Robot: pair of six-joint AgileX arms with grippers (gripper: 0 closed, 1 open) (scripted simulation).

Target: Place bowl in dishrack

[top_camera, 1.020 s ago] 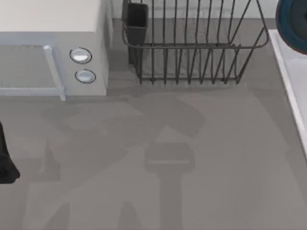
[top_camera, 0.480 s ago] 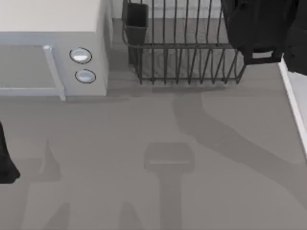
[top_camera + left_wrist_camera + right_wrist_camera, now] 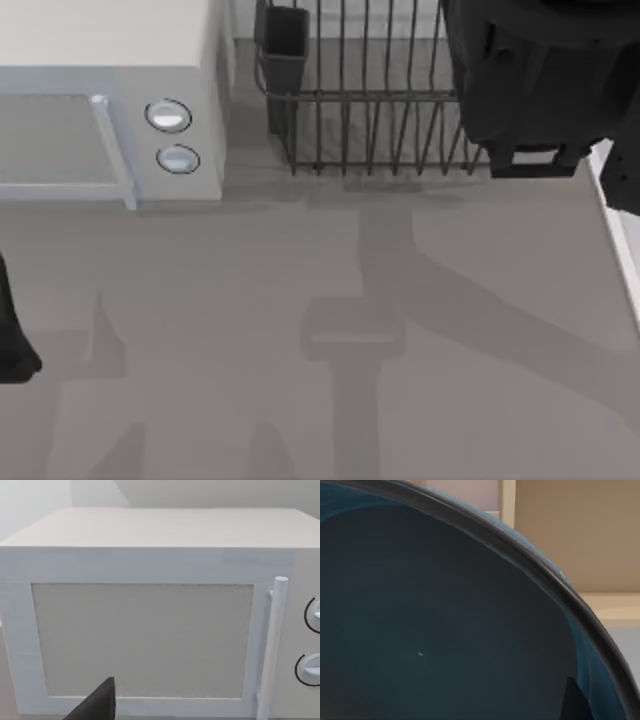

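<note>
Hovering over dishrack (image 3: 370, 110): R arm (image 3: 530, 80)

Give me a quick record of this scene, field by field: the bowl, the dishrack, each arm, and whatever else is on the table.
bowl: dark teal, close up in the right wrist view
dishrack: dark wire basket at the table's far edge, utensil cup at its left corner
right arm: above the dishrack's right end, covering it in the top view
left arm: parked at the table's left edge
microwave: white, left of the dishrack, door shut
</note>
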